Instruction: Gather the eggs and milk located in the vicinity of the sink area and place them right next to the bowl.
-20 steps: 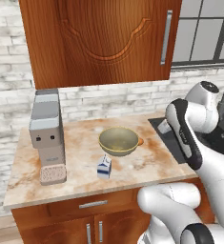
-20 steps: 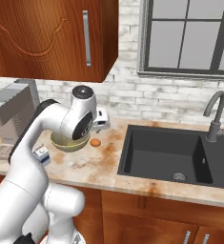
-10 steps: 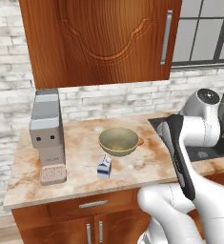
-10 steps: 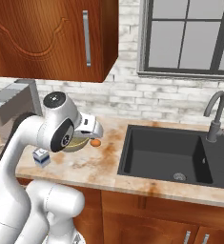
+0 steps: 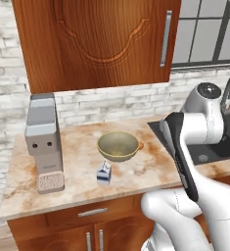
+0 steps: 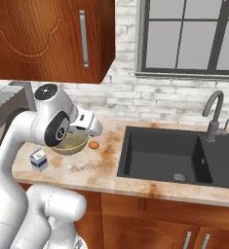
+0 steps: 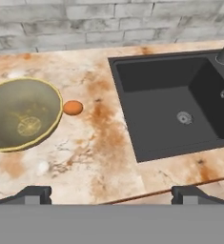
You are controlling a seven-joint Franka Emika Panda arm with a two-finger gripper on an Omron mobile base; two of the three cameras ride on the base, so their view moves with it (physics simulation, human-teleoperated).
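**A:** Going left to right in the hand view: bowl (image 7: pixel 20 114), then the egg (image 7: pixel 73 107) touching its rim at 3 o'clock, then the sink (image 7: pixel 173 102). How would that egg handle?

**B:** Light, smooth, rollable and fragile, I'd guess. Pinch it gently across the short middle. The milk (image 5: pixel 103 173) sits at the bowl's 7 o'clock in the left view, light and stiff, so squeeze the flat sides.

**A:** And the claw (image 7: pixel 112 194)?

**B:** Spread wide, empty. The egg's at its 11 o'clock, well apart. A second egg? Can't spot one, maybe hidden.
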